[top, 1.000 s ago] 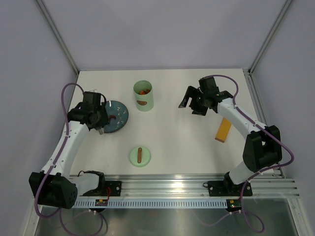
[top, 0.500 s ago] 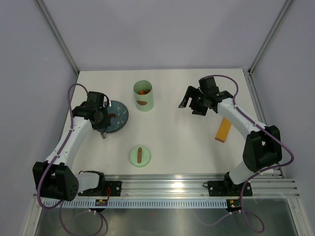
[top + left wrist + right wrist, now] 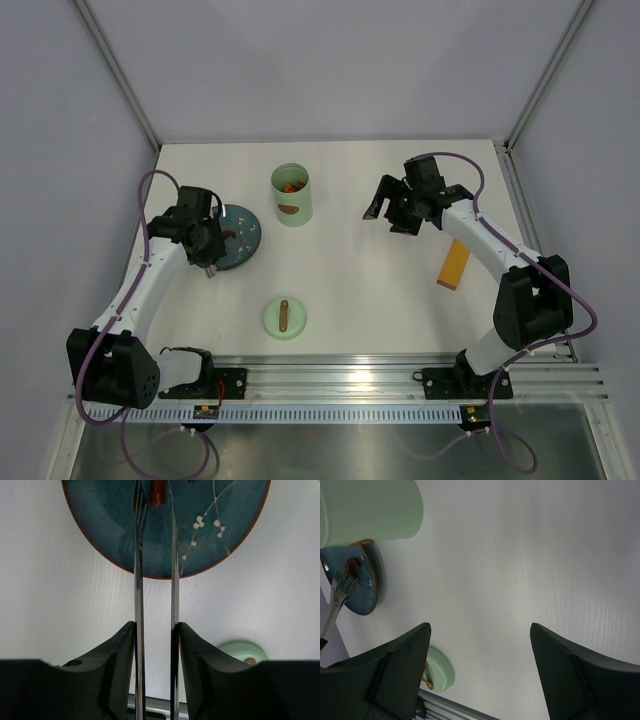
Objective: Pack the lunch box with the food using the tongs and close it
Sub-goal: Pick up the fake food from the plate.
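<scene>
My left gripper [image 3: 205, 248] [image 3: 156, 627] is shut on the silver tongs [image 3: 139, 580], whose two arms run forward over the blue plate [image 3: 200, 510] [image 3: 245, 240]. A red piece of food [image 3: 156, 492] [image 3: 352, 565] lies on the plate between the tong tips. The mint-green lunch box [image 3: 292, 195] [image 3: 370, 510] stands upright and uncovered, with orange food [image 3: 292, 186] inside. Its lid [image 3: 284, 317] [image 3: 242, 650] [image 3: 437, 667] lies flat on the table nearer the arms' bases. My right gripper [image 3: 395, 210] [image 3: 480, 650] hangs open and empty to the right of the lunch box.
A flat orange-yellow strip [image 3: 454, 264] lies on the table beside the right arm. Grey walls close off the table at the back and on both sides. A metal rail [image 3: 400, 380] runs along the near edge.
The left arm has drawn its elbow in, and its gripper with the tongs has shifted a little toward the plate. The right arm has not moved.
</scene>
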Motion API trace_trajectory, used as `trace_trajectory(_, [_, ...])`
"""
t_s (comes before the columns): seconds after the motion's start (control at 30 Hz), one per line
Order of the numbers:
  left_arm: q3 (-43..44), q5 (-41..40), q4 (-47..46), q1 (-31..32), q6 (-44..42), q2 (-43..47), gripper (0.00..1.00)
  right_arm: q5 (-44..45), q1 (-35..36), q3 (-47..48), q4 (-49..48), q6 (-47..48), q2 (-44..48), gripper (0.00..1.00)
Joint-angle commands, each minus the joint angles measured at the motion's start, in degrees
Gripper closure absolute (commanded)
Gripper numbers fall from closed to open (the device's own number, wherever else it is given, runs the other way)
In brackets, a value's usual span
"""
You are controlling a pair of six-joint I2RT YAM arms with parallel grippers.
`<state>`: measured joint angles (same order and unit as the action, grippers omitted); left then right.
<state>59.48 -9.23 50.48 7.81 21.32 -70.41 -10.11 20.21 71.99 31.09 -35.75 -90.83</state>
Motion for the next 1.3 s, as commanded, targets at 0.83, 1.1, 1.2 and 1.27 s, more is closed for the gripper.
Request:
trace_trajectory(0.83, [17.31,4.92,2.52,0.10,-2.86,8.62,1.00,-0.44,0.71,0.44,-1.74,0.15,0.91,0.12])
trace_trajectory(1.1, [27.53,7.55,2.61,5.36,-3.66,4.50,1.00,-0.18,1.33,1.40,-1.39,-0.11,0.65,0.12])
trace_trajectory(1.2, [27.79,8.88,1.03,7.56,-2.78,2.13,1.00,0.18,1.50,1.31,-0.95,-0.11,0.91,0.12])
trace_trajectory(1.27, [28.14,8.88,0.32,9.75,-2.51,0.98,1.00,0.44,1.59,1.31,-0.77,-0.11,1.00,0.12])
